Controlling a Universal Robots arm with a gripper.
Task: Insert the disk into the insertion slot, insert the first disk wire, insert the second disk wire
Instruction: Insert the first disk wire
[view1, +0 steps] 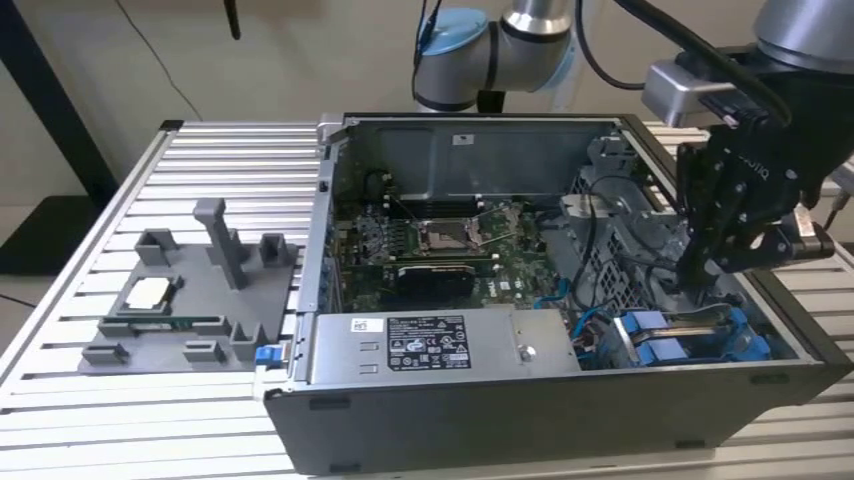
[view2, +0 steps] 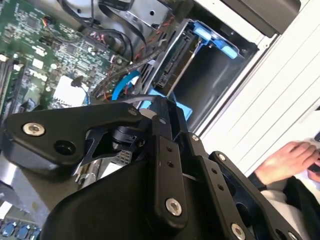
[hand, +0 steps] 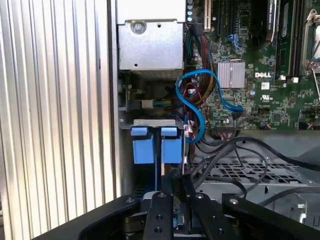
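Hanging low by the insertion slot (view1: 747, 345), gripper (view1: 694, 275) nearly closed, though cannot tell hold; judging disk (view2: 172, 67) seated, wires (hand: 197, 107) unconfirmed.

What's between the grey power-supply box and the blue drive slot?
Loose cables, one bright blue, between the power-supply box and the insertion slot, seen in the exterior view.

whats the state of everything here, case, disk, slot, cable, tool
computer case: side open, insides exposed
disk: seated in the insertion slot, connector edge visible
insertion slot: occupied by the disk
blue cable: looped loose beside the slot; cannot tell whether its ends are plugged in
tool: inside the case, just above the slot
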